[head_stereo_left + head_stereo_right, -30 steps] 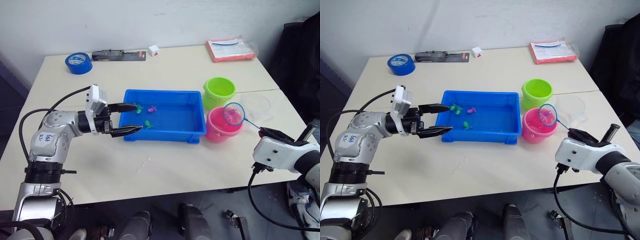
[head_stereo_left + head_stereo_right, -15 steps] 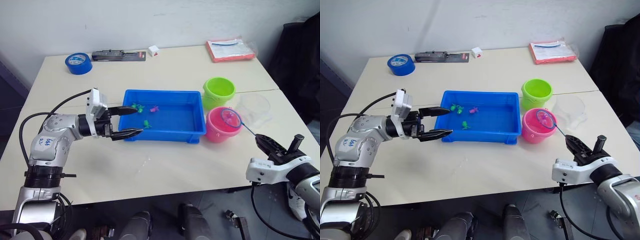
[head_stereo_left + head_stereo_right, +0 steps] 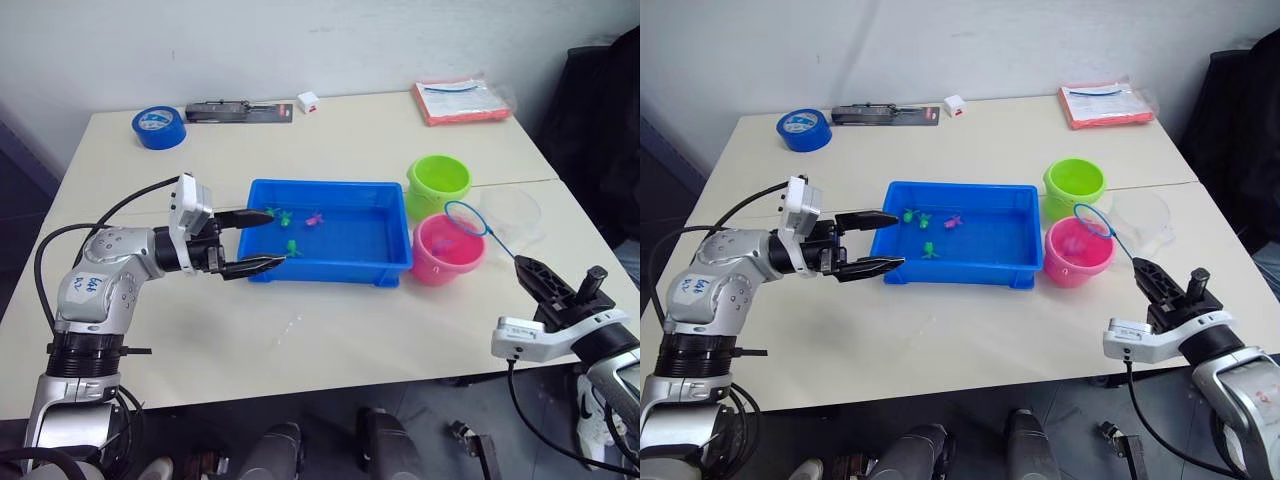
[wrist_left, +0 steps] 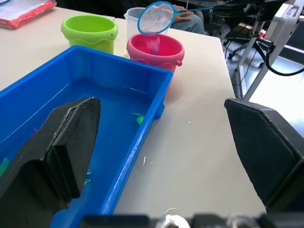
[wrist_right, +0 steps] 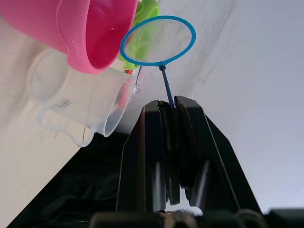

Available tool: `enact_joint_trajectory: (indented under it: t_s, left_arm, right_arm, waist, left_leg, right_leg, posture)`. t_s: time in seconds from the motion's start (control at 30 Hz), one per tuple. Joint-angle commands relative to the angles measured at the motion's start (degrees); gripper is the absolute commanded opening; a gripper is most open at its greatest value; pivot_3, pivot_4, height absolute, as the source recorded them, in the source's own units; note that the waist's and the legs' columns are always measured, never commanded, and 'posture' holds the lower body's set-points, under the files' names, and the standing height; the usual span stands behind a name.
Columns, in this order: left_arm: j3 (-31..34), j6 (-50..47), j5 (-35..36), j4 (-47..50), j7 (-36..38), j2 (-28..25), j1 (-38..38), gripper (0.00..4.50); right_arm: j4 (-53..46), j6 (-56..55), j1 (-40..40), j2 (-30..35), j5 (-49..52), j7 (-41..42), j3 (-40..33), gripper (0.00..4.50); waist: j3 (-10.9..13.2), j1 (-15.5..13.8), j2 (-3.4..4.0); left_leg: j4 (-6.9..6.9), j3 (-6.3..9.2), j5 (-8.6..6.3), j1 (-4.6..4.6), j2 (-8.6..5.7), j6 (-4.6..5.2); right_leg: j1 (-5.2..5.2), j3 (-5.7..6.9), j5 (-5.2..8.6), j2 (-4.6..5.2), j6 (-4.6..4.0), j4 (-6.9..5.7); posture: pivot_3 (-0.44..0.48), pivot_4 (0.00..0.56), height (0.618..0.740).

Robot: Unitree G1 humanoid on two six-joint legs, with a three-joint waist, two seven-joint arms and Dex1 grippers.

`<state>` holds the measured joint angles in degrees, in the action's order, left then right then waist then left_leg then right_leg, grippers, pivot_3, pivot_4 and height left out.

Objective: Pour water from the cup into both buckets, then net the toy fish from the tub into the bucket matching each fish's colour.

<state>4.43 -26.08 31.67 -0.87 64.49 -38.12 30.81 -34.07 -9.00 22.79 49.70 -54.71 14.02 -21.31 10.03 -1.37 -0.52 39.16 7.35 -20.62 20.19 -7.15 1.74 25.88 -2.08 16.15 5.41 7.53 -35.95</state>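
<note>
The blue tub (image 3: pixel 330 268) sits mid-table holding water and four toy fish: three green fish (image 3: pixel 276 212) and a pink fish (image 3: pixel 316 217). My left gripper (image 3: pixel 279 238) is open at the tub's left end, with one finger over the rim and one in front of it. To the tub's right stand the green bucket (image 3: pixel 430 205) and the pink bucket (image 3: pixel 435 268). The clear cup (image 3: pixel 512 215) stands upright beyond them. My right gripper (image 5: pixel 168 107) is shut on the net's thin handle. The net's blue hoop (image 3: pixel 465 217) hovers over the pink bucket, and its mesh looks empty.
At the back of the table lie a blue tape roll (image 3: pixel 158 126), a black tool (image 3: pixel 238 110), a small white box (image 3: pixel 308 101) and a red-edged packet (image 3: pixel 462 98). A dark chair (image 3: pixel 600 110) stands off the right edge.
My right wrist has turned. The net's hoop dipped onto the pink bucket, then rose a little. The left arm has barely moved.
</note>
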Motion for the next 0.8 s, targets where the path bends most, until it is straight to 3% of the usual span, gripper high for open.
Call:
enact_joint_trajectory:
  t_s: [0.03,0.27,0.4,0.6,0.8]
  left_arm:
    - [1.7,0.3,1.4,1.7,-0.2,0.2,-0.4,4.5]
    - [2.3,0.1,1.3,2.0,-1.2,0.2,-1.1,4.5]
    - [4.8,-1.4,2.2,4.3,-4.0,-0.3,-3.1,4.5]
    - [10.2,-4.2,2.4,6.8,-8.9,-2.9,-7.6,4.5]
    - [16.9,-7.2,3.7,10.9,-12.6,-5.3,-14.0,4.5]
  right_arm:
    - [-0.5,-1.5,0.1,-0.6,0.8,-0.7,-3.0,0.79]
    - [3.3,-4.0,-10.1,2.5,8.1,2.2,-1.8,0.79]
    - [8.5,-3.4,-22.7,4.3,22.1,11.6,5.4,0.79]
    - [11.3,14.8,-42.3,-1.1,39.6,28.4,15.5,0.79]
    - [14.3,49.0,-58.3,-8.1,52.9,39.2,21.4,0.79]
  waist:
    - [0.0,0.0,0.0]
    - [0.0,0.5,0.0]
    - [0.0,1.2,-0.01]
    - [0.0,1.7,-0.01]
    - [0.0,1.7,-0.01]
  left_leg:
    - [0.0,0.0,0.0,0.0,0.0,0.0]
    - [0.0,-0.06,0.0,-0.08,0.02,0.0]
    - [0.0,-0.04,0.0,-0.14,0.09,-0.01]
    - [-0.02,0.0,0.0,-0.12,0.13,-0.01]
    - [-0.02,0.0,-0.02,-0.08,0.24,-0.02]
  right_leg:
    - [-0.01,0.0,0.0,0.0,0.0,0.0]
    - [-0.06,-0.06,0.0,0.0,0.0,-0.02]
    - [-0.16,-0.02,0.0,0.01,0.0,0.03]
    - [-0.16,0.01,0.0,0.02,-0.01,0.09]
    - [-0.14,0.03,-0.05,-0.02,-0.09,0.15]
  posture:
    - [0.0,0.15,0.74]
    - [0.0,0.15,0.74]
    - [0.0,0.15,0.74]
    - [0.0,0.15,0.74]
    - [0.0,0.15,0.74]
